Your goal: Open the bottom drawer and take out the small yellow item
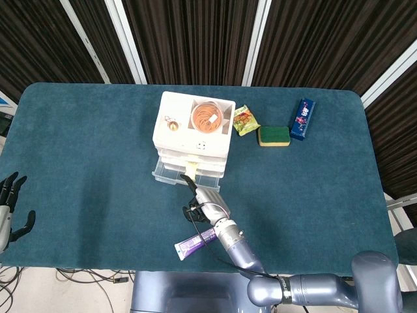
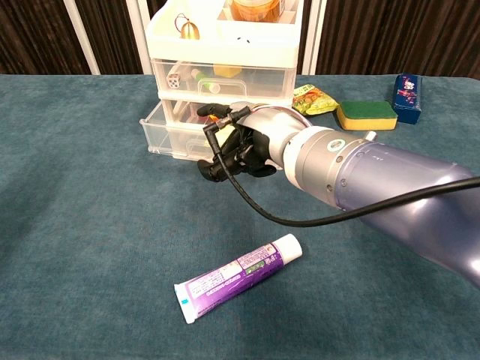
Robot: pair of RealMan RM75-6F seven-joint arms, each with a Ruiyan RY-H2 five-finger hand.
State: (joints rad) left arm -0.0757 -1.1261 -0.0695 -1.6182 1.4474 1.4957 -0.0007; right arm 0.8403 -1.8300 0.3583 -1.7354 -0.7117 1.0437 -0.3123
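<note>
A white three-drawer unit (image 1: 193, 134) stands mid-table, its clear bottom drawer (image 1: 166, 175) pulled out toward me. In the head view a bit of the small pale yellow item (image 1: 193, 165) shows inside it. My right hand (image 1: 203, 203) is at the drawer's front, one finger stretched over the rim toward the item and the others loosely bent; nothing shows in its grasp. In the chest view this hand (image 2: 238, 144) covers the right part of the drawer (image 2: 166, 133) and partly hides the item. My left hand (image 1: 9, 210) hangs open over the table's left end.
A purple toothpaste tube (image 2: 238, 277) lies on the cloth near my right forearm. At the back right lie a snack packet (image 1: 245, 120), a green-and-yellow sponge (image 1: 273, 135) and a blue box (image 1: 302, 119). The unit's top tray holds a small bell and rubber bands.
</note>
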